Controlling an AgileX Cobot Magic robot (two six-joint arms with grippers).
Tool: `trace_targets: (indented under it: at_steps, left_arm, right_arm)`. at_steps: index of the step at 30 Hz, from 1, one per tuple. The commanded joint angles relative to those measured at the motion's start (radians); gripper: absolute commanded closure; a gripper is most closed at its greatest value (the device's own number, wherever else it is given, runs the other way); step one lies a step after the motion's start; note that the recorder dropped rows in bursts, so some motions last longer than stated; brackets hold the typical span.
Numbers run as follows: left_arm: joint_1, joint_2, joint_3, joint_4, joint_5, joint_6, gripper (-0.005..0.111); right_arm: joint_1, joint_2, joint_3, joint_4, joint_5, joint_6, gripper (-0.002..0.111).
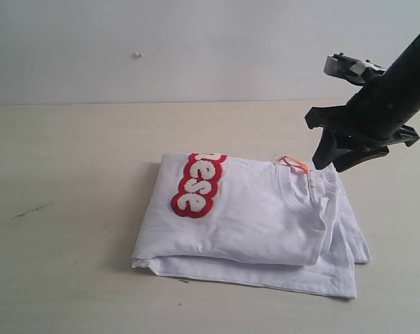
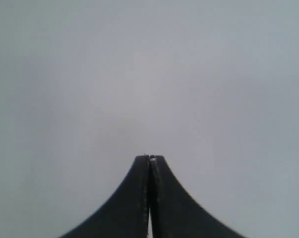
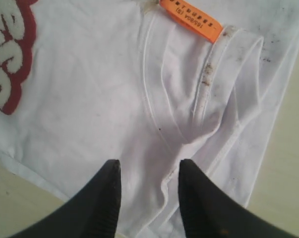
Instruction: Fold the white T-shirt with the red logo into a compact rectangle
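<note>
— Where does the white T-shirt [image 1: 251, 223] lie?

— Folded into a rough rectangle near the middle of the bench [image 1: 63, 174], red logo [image 1: 198, 185] on top at its left end. An under-layer sticks out along the near edge and at the right corner.

— Is there room around it?

— Bare bench on every side, widest to the left. Behind it the bench ends at a pale wall [image 1: 196, 49].

— And the arms?

— The right gripper [image 1: 332, 165] hangs over the collar end, just by the orange tag [image 1: 294, 163], fingers apart and holding nothing.

— What does its wrist camera add?

— Dark specks along the ribbed collar [image 3: 209, 79], and print on the tag too small to read.

— The other arm?

— The exterior view doesn't show it. Its own camera shows the left gripper [image 2: 149, 157] with fingers pressed together, against plain grey.
</note>
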Motion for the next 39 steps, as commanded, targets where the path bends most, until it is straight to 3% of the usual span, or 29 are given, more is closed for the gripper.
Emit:
trace_targets:
  at_steps: [1, 7, 10, 13, 18, 24, 30, 39]
  left_arm:
    - [-0.014, 0.023, 0.020, -0.003, 0.064, -0.021, 0.107]
    - [-0.056, 0.024, 0.159, -0.015, 0.049, -0.161, 0.107]
    - [-0.162, 0.038, 0.266, -0.017, -0.039, -0.168, 0.107]
    - [-0.297, 0.044, 0.332, 0.010, -0.133, -0.175, 0.107]
    - [-0.429, 0.002, 0.341, 0.022, -0.122, -0.096, 0.107]
    - [-0.441, -0.106, 0.341, 0.022, -0.065, -0.089, 0.107]
    - [-0.441, -0.344, 0.341, 0.022, 0.080, -0.089, 0.107]
    - [-0.441, -0.635, 0.341, 0.022, 0.166, -0.063, 0.107]
  right_arm:
    - [-0.003, -0.009, -0.006, 0.023, -0.006, -0.020, 0.069]
    - [-0.003, -0.016, -0.006, 0.025, -0.003, -0.020, 0.069]
    - [-0.003, -0.045, -0.006, 0.026, -0.014, -0.031, 0.073]
    - [-0.003, -0.099, -0.003, 0.051, -0.008, -0.063, 0.086]
    - [-0.003, -0.215, 0.007, 0.080, -0.015, -0.097, 0.108]
    - [-0.003, -0.389, 0.076, 0.186, -0.082, -0.180, 0.108]
    - [-0.003, -0.773, 0.195, 0.279, -0.177, -0.278, 0.108]
    - [-0.003, -1.320, 0.424, 0.264, -0.430, -0.308, 0.108]
